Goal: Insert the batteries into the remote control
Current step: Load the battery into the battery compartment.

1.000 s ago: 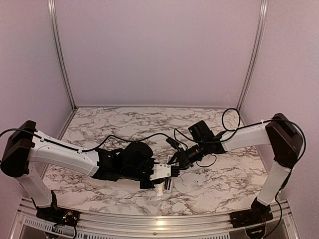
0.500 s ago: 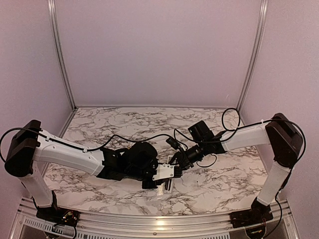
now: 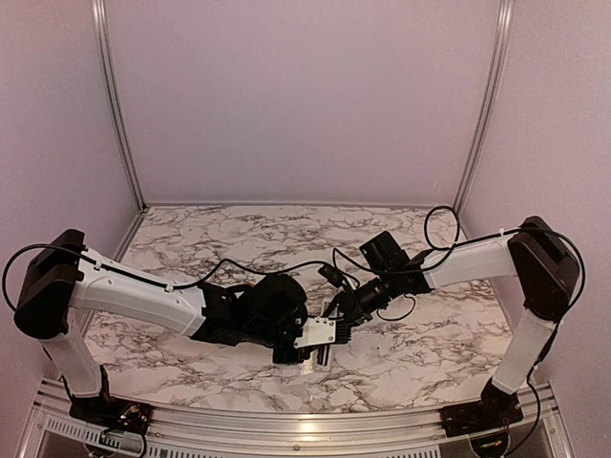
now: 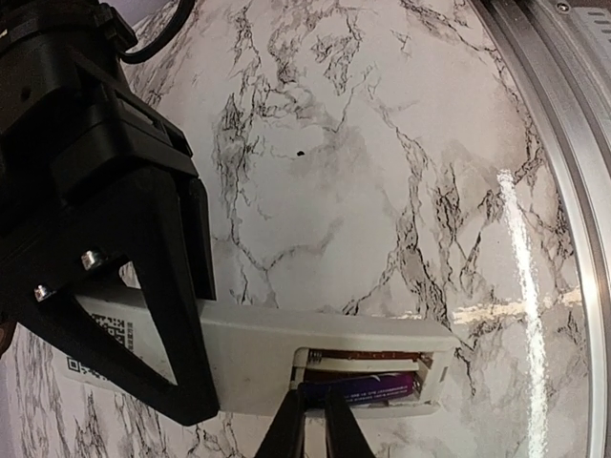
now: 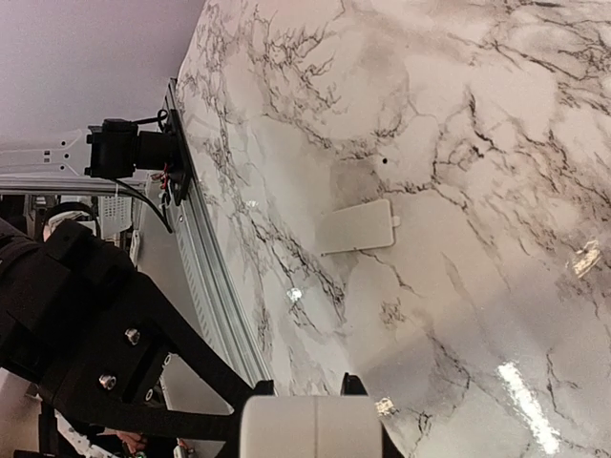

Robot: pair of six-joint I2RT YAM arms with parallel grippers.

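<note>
The remote control (image 4: 272,339) is clamped near its QR-coded end by the right gripper and seems raised off the marble table (image 4: 382,172), probably so that its open bay is steady and reachable. A purple-labelled battery (image 4: 368,386) lies in the bay. The left gripper sits at the bay's edge with its fingers close together; whether they pinch anything I cannot tell. The cover plate (image 5: 355,227) lies well apart on the table
</note>
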